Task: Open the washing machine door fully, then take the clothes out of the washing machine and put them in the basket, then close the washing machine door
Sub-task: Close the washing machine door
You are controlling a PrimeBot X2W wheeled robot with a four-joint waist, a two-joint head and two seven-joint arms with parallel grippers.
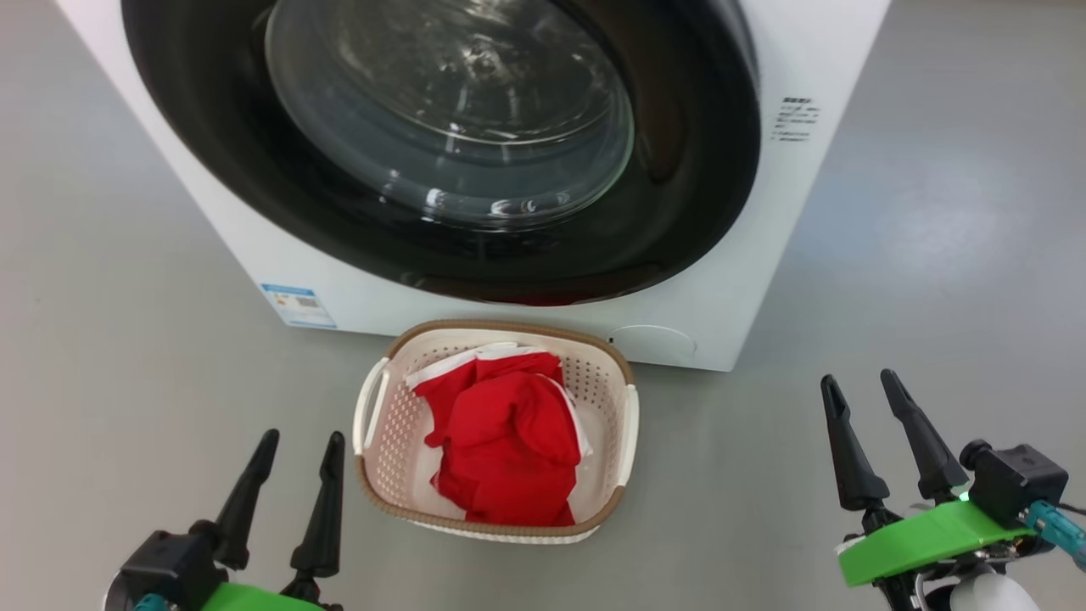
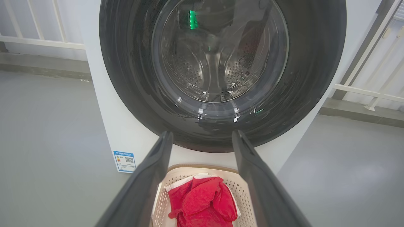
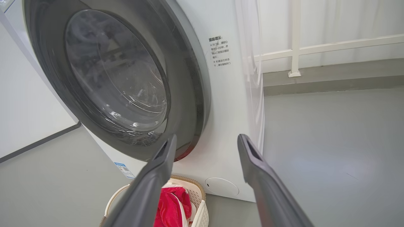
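**Both tools wide and empty, red clothes in the basket, door shut**

At the far left of the head view, my left tool (image 1: 304,434) hung low over the smooth grey floor (image 1: 127,382), its two long dark fingers spread wide with nothing between them. Its wrist camera looked straight at the machine's front.

Up and to the right of it, a small blue label (image 1: 297,305) sat on the lower left corner of the big white boxy front-loading washing machine (image 1: 747,280). The large round door (image 1: 246,187), a wide glossy black ring around a bulging clear glass window (image 1: 450,110), lay shut against that front. Through the glass, the left wrist view showed the perforated steel drum (image 2: 233,72).

Just in front of the machine, below the door, the small cream-white perforated plastic basket (image 1: 390,441) with a brown woven-look rim stood on the floor, between my two tools and nearer the left one. The bright red soft fabric clothes (image 1: 505,441) with white trim lay heaped inside it, touching neither tool.

To the right of the basket, a round white cap (image 1: 653,344) showed low on the machine's front, and small black print (image 1: 795,119) higher up.

At the far right, my right tool (image 1: 858,376) hovered over bare floor, well apart from the basket, its fingers wide and empty.
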